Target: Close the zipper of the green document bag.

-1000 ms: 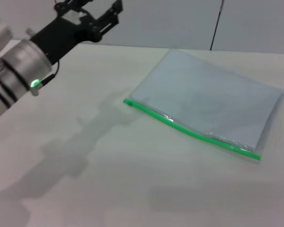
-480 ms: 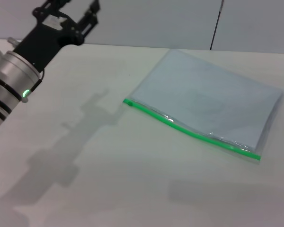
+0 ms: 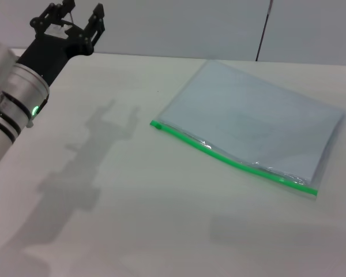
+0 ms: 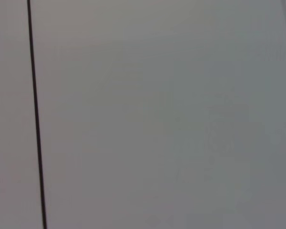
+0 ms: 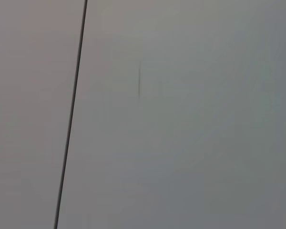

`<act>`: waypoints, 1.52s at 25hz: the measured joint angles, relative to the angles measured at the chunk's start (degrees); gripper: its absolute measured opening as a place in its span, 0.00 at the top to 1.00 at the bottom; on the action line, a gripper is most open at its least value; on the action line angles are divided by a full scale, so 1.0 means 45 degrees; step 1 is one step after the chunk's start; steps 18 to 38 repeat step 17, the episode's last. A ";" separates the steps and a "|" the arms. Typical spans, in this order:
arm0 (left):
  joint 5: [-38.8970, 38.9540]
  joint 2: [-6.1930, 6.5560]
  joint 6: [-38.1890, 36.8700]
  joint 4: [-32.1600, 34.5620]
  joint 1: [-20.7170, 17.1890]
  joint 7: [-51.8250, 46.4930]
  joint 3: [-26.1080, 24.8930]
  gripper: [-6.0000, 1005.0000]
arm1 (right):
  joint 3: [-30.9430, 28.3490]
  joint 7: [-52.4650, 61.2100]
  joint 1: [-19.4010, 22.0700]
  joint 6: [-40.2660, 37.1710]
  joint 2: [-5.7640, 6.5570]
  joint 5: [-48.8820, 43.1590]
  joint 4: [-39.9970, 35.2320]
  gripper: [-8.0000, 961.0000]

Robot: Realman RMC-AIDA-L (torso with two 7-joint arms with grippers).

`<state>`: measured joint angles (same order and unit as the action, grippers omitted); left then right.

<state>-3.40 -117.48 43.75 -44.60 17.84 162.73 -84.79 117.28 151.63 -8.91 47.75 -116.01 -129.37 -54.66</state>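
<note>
Lying flat at center-right of the frame, the green document bag (image 3: 254,130) rests on the white table (image 3: 132,219), its zipper (image 3: 230,160) running along the lower-left edge. Left gripper (image 3: 81,14) hovers in the upper left, fingers spread apart, holding nothing, well apart from the bag.

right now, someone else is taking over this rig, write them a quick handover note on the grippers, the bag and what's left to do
Left gripper: open, empty, raised over the far left corner of the table, well clear of the bag.
Right gripper: not in any view; its wrist camera shows only a blank wall.
The green document bag lies flat on the table's right half, its zipper along the near edge. The slider looks to sit at the strip's left end.
Done: cannot confirm; the strip looks slightly wavy toward the right end, so check whether it is sealed.
Left: if open, hold the bag and run the slider along the strip.
</note>
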 joint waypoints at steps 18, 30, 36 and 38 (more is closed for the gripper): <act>0.0180 0.0038 -0.4261 -0.1852 0.0052 0.0009 -0.0186 0.40 | 0.0174 0.0004 -0.0602 -0.0024 0.0001 0.0670 0.0716 0.51; 0.0180 0.0038 -0.4261 -0.1852 0.0052 0.0009 -0.0186 0.40 | 0.0174 0.0004 -0.0602 -0.0024 0.0001 0.0670 0.0716 0.51; 0.0180 0.0038 -0.4261 -0.1852 0.0052 0.0009 -0.0186 0.40 | 0.0174 0.0004 -0.0602 -0.0024 0.0001 0.0670 0.0716 0.51; 0.0180 0.0038 -0.4261 -0.1852 0.0052 0.0009 -0.0186 0.40 | 0.0174 0.0004 -0.0602 -0.0024 0.0001 0.0670 0.0716 0.51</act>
